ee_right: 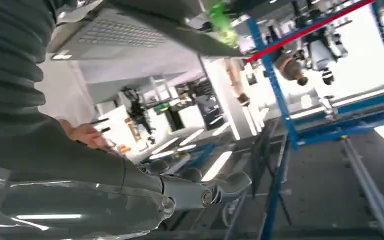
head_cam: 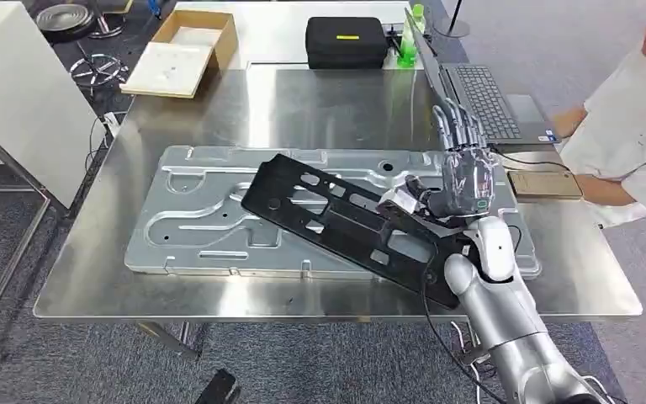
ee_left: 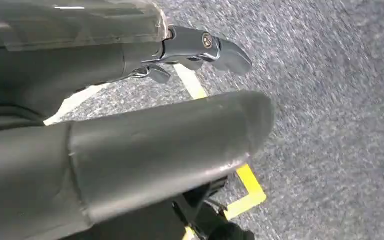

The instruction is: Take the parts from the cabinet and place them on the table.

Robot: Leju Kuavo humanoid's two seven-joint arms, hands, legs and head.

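I judge the step in hand to be the release of the long black perforated plastic panel point(head_cam: 349, 223), which lies slantwise across the large silver stamped sheet-metal panel point(head_cam: 219, 215) on the steel bench point(head_cam: 320, 105). One end of the black panel sits near the middle of the sheet-metal panel; the other runs past that panel's near long edge toward the bench's near edge. Both parts are down on the bench, so I take the placement as nearly complete.

To finish well, I would make sure the thumb is off the black panel before withdrawing, then lift the hand straight up before pulling back, so nothing catches the cut-outs and drags the part. The overhanging near end sits close to the forearm and a dark cable; I would watch that on retreat. A laptop point(head_cam: 479, 97) and a flat tan case point(head_cam: 545, 184) lie just beyond the hand at the bench's right edge, with a person point(head_cam: 631, 126) seated there, so any sideways swing is a risk.

The right hand point(head_cam: 464, 172) stands over the right end of the black panel, palm upright, fingers point(head_cam: 458, 126) extended and spread toward the far edge. Its thumb reaches toward the panel; I cannot tell whether it touches.

The left hand point(ee_left: 130, 125) hangs over grey carpet with yellow tape point(ee_left: 247, 187), fingers straight, holding nothing.
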